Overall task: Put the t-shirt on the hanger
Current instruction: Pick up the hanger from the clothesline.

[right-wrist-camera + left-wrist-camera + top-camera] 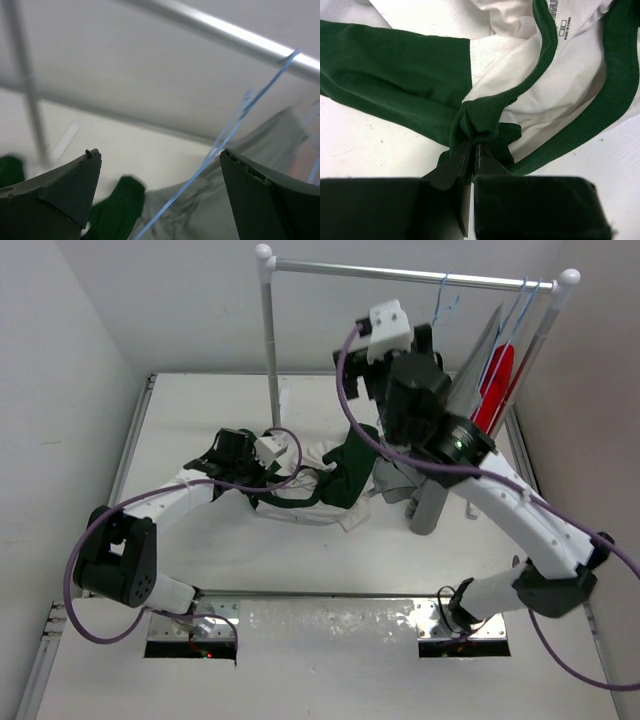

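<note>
Left gripper [472,147]: jaws pressed together, pinching a bunched fold of the dark green collar band of the t-shirt [560,90]. T-shirt lies crumpled on the white table [200,410], about mid-table between the 2 arms; cream body open toward the wrist camera with the neck label visible, 1 green sleeve spread to the left of the pinch. Right gripper [160,152]: raised near the clothes rail [225,27], fingers spread wide, gripping nothing. Hanger [235,123]: thin pale-blue wire hanging from the rail, crossing diagonally in the gap between the right fingers in the wrist view; contact with either finger cannot be told. Grey shirt [210,200] hangs just behind the wire; red shirt [497,380] beside it at the rail's right end. T-shirt and hanger are well apart.
</note>
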Robot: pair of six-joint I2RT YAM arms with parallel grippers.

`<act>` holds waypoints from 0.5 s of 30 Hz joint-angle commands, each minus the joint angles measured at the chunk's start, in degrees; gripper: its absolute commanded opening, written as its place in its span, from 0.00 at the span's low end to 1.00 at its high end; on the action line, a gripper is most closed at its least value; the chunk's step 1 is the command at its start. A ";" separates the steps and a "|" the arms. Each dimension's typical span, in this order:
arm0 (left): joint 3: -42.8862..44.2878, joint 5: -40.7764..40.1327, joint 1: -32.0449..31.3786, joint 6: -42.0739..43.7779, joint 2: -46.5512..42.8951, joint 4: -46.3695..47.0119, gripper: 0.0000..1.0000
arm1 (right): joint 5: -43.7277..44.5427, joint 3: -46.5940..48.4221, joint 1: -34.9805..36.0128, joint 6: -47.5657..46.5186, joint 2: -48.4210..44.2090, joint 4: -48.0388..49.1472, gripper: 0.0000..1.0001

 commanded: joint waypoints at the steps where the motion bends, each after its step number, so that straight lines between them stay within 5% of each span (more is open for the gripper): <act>1: 1.95 0.84 0.25 -0.08 -2.41 0.61 0.00 | 12.60 12.08 -4.82 -8.44 8.23 -1.07 0.99; 6: 1.08 0.93 0.25 0.09 -3.90 0.95 0.00 | 15.93 28.03 -12.66 -10.90 20.19 -7.06 0.98; 15: 0.81 1.37 0.25 0.36 -4.17 0.60 0.00 | 12.52 18.04 -20.75 -4.06 19.07 -5.21 0.87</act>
